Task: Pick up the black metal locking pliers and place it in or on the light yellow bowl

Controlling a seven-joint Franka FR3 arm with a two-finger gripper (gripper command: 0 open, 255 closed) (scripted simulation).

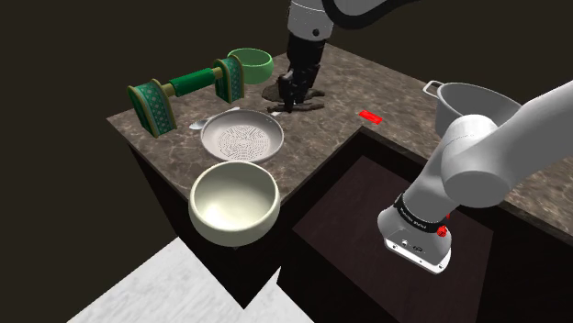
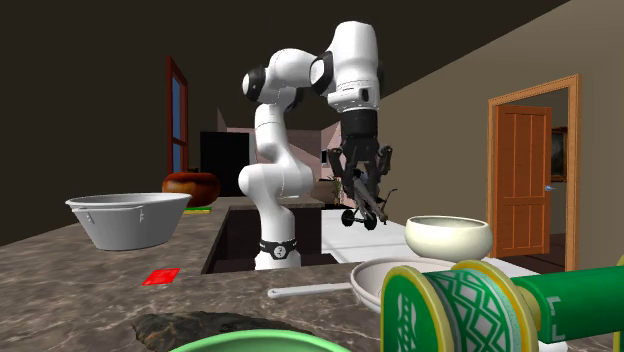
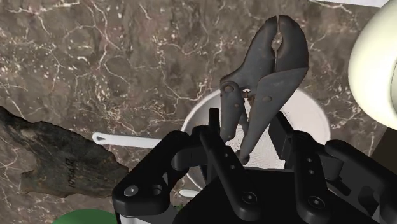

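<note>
Pliers (image 3: 273,57) in pincer (image 3: 249,143) — strainer (image 1: 242,139) between it and bowl (image 1: 231,226).

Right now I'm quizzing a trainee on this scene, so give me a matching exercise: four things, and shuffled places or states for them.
Things:
1. locking pliers
2. pale yellow bowl
3. white colander
4. grey pot

Places or states:
a. furthest toward the shoulder view's right
b. clasped in the end effector
c. at the counter's near corner
d. mid-counter, perforated

Pairs: 1-b, 2-c, 3-d, 4-a
</note>
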